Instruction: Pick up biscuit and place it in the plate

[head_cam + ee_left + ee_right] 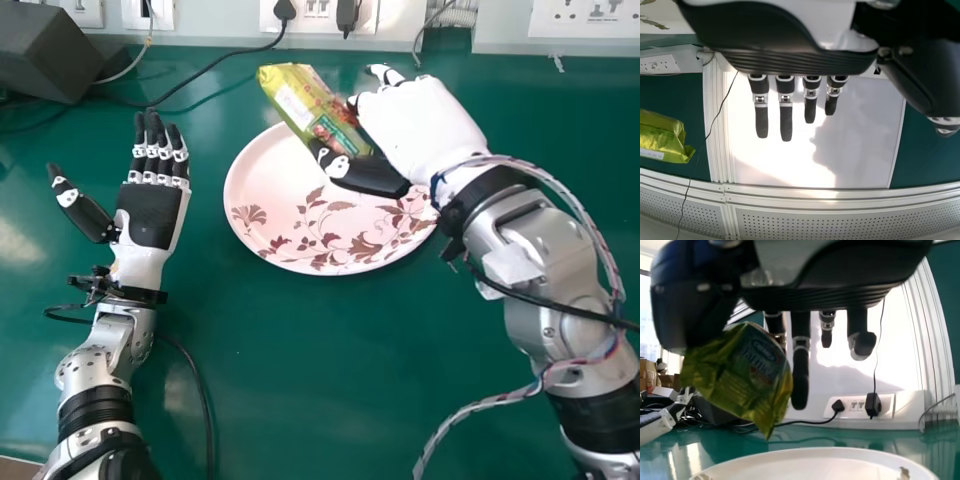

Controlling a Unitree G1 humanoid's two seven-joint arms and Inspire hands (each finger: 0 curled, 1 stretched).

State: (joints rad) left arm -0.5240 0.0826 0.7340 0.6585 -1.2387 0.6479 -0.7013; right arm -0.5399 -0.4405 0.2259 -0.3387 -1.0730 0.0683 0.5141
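The biscuit packet (299, 98), a crinkled yellow-green foil wrapper with a white label patch, is tilted above the far rim of the plate; the right hand (424, 128), white-shelled with black digits, pinches it between thumb and fingers, only partly closed; the plate (262, 188) is round, smooth and pale pink, patterned with brown leaves and curling stems; the left hand (151, 216) lies to the plate's left, palm up, fingers straight and thumb spread, holding nothing; beneath is a glossy green tabletop (330, 370), with a dark, angular box (45, 50) at its far left.
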